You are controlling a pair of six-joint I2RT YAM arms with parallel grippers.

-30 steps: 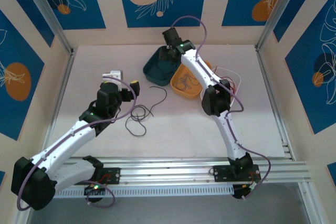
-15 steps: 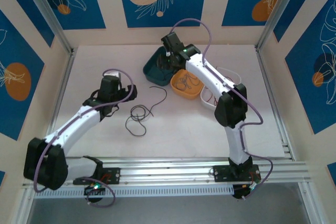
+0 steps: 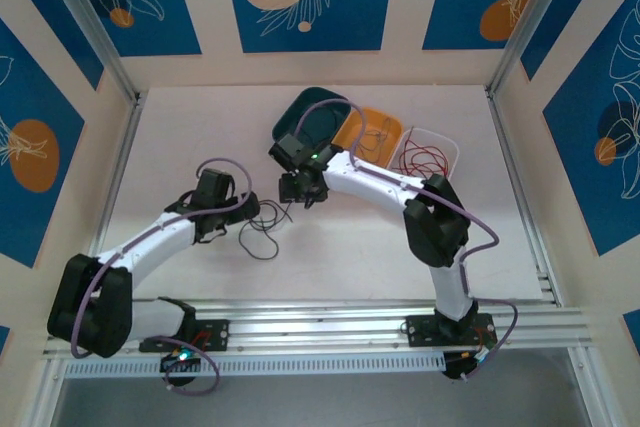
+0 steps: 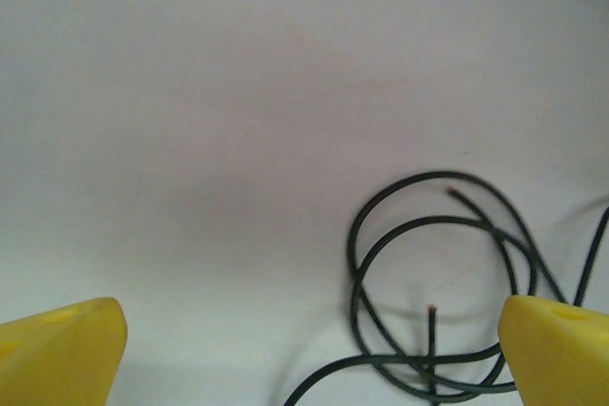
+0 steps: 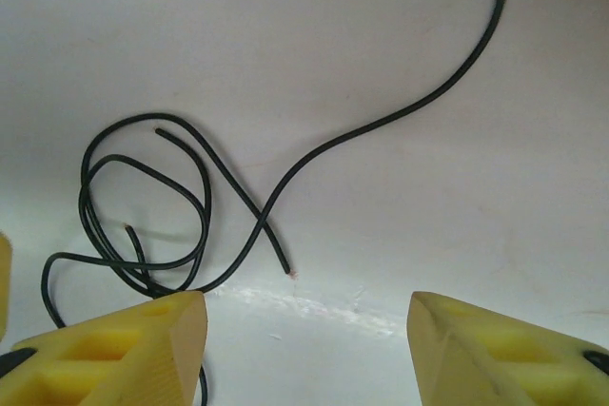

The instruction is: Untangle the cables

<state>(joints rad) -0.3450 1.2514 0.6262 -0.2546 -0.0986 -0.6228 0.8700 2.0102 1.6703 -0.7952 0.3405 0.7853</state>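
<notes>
A thin black cable [image 3: 262, 225] lies in loose, overlapping loops on the white bench [image 3: 180, 137]. It is to the left of the orange plastic tray [image 3: 352, 132] and nearer the arm bases than the tray is. One long strand curves away from the loops.

Your right claw [image 5: 306, 306] hangs over the bench between the orange tray and the loops. Its yellow fingers [image 5: 124, 349] are partly open and hold nothing, and the cable's crossing strands lie just beyond the fingertips.

Your left claw [image 4: 309, 320] is on the far side of the loops from the orange tray. It is wide apart and also empty, with the loops close to one of its fingers.

Inside the orange tray lies a small tangle of thin dark wire [image 3: 378, 133]. A dark teal tray [image 3: 315, 112] sits just beside the orange tray on its left. A clear tray [image 3: 450, 147] on its right holds red wires [image 3: 425, 155].
</notes>
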